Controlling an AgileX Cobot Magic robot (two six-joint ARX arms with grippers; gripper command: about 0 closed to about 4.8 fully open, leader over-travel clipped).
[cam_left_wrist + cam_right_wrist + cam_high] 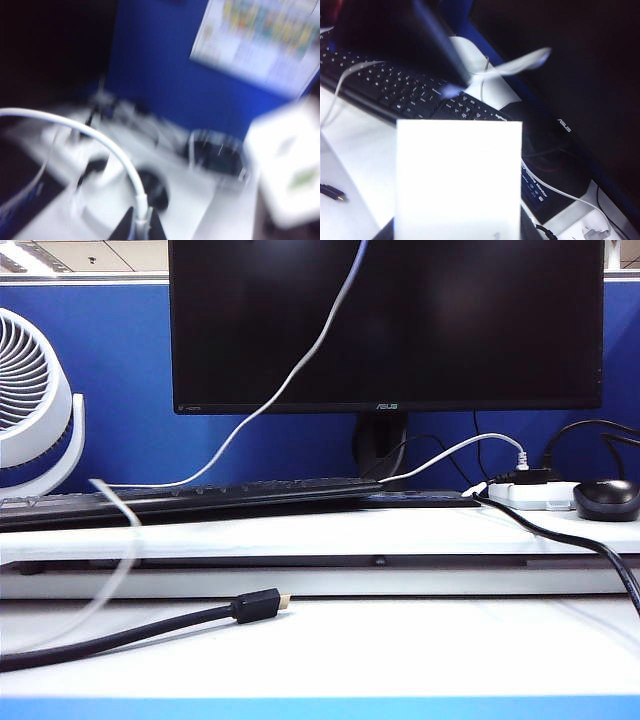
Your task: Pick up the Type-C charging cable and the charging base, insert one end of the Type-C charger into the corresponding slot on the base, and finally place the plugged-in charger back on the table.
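Note:
The Type-C charging cable [300, 370] is a thin white cord that climbs from the shelf, crosses the monitor and leaves the exterior view's top edge; a blurred loop of it hangs at the left. Neither gripper shows in that view. In the blurred left wrist view my left gripper [141, 211] is shut on the cable [120, 160] just behind its end, and the plug tip is hidden. In the right wrist view my right gripper [455, 228] is shut on the charging base [459, 175], a plain white block held in the air above the table [400, 650]. Its dark fingers [386, 231] flank the block.
A black monitor [385, 320] stands behind a black keyboard [200, 498] on the raised shelf [300, 535]. A white fan [30, 400] is at the left. A power strip [535, 494] and dark mouse [607, 498] sit at the right. A thick black cable [255, 606] lies on the front.

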